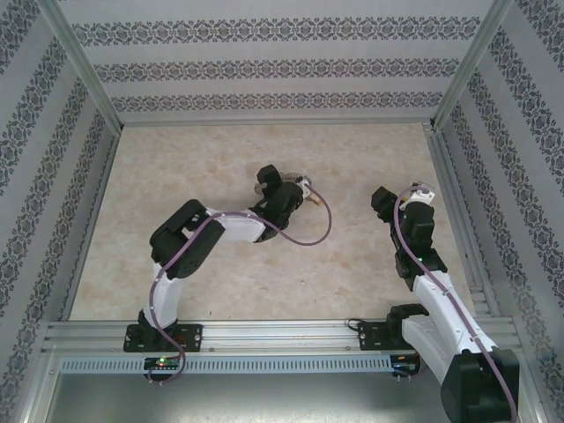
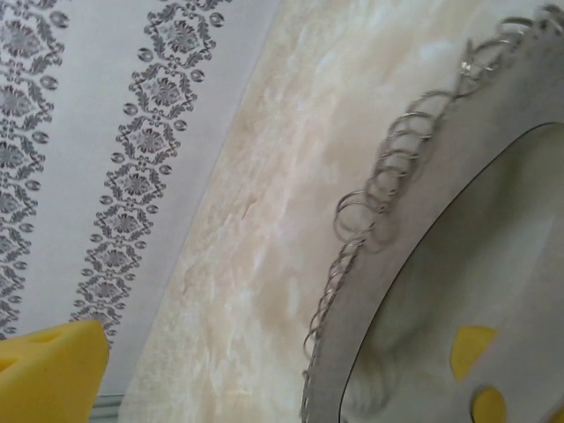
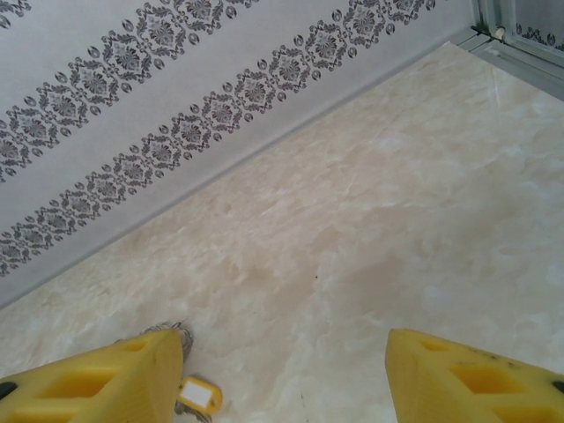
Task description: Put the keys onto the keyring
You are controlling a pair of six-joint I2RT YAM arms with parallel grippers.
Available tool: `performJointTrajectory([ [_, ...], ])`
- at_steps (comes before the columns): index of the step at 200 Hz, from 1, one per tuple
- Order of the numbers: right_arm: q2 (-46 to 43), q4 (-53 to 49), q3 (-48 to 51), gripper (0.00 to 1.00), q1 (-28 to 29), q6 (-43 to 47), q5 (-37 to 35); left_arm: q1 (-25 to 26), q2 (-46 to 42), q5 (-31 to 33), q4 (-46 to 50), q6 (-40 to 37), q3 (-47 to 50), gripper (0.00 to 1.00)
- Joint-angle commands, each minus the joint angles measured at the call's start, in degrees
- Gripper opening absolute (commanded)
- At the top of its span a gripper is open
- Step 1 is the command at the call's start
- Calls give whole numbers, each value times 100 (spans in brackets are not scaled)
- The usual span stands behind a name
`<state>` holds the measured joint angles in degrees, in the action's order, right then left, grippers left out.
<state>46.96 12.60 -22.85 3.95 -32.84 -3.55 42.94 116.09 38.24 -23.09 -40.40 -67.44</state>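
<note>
L gripper: sits near the table's centre. You can see it's let go. In the L wrist view one yellow finger is at the lower left corner, w/ bare table between it and the hoop, so nothing is clamped.
Keyring: right in front of the L wrist cam, at the L gripper, mid-table. Its rim arcs from the view's top right down to bottom centre.
Keyring fringe: a coil of small wire loops runs along the rim's outer edge, facing the patterned wall.
Keyring, unclear: the band is v. blurred and cut off by the right and bottom edges, so you don't get the full circle. You can't tell whether it's flat on the table or tilted.
Yellow patches: two, inside the arc at lower right. You can't tell what they belong to.
Key: tiny yellow piece w/ a pale middle, on the table at the bottom left of the R wrist view, just beside the left-hand finger.
Key axis: looks to run across that view, slanting slightly down to the right. It's too small and too cut off for you to say which end leads.
Grey bits: they peek over that same finger's tip, and most of them are hidden behind it.
R gripper: right side of the table, well apart from the L one. Its jaws are spread, w/ only bare table between the two yellow fingers, so it's gripping nothing.
</note>
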Motion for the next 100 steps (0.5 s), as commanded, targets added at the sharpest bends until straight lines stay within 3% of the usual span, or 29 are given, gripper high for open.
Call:
performJointTrajectory([
  [1,-163,-296,-231,64,-17,115,83,-54,-775,-529,740,849,52,100],
  [47,-467,-747,-346,66,-30,189,23,-102,-1899,-1035,1667,1506,136,100],
  [100,-445,-910,-368,66,-26,166,161,-110,-2698,-754,1743,2016,766,100],
])
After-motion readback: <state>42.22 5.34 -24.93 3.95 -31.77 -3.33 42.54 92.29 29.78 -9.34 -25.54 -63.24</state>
